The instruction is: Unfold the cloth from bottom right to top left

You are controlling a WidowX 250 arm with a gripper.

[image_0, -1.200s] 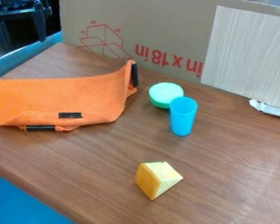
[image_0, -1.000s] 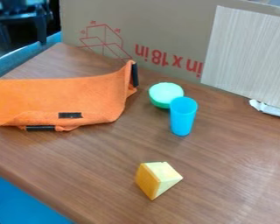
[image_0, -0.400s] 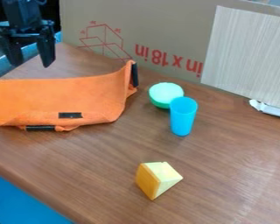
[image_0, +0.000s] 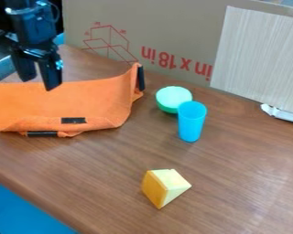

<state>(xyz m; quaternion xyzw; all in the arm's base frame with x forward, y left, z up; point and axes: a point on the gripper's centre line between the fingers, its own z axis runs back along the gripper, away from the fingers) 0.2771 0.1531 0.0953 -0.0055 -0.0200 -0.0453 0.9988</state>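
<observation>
Gripper [image_0: 39, 83] hangs by the upper left of the orange cloth [image_0: 84, 98], jaws apart, nothing between them. Cloth is folded, left side of the bench [image_0: 228, 183], right end standing up a bit, black strips [image_0: 73, 120] near its lower edge. Likeliest slip: a bad pinch at the lower right corner — too shallow closes on air, too deep catches both layers, so the whole cloth slides rather than unfolds. A low pass across the fabric could bunch it; a loose hold could drop the flap midway. A wide swing right of the cloth risks bumping the green piece [image_0: 173, 98] or tipping the cup. Containers: blue cup [image_0: 191, 125], upright, mouth up, just beside the green piece; nothing pokes over the rim, bottom hidden, so cannot tell if empty. Green piece is round, maybe a bowl — cannot tell which way up, nor contents. Cardboard [image_0: 173, 39] behind may be a box; inside not visible.
</observation>
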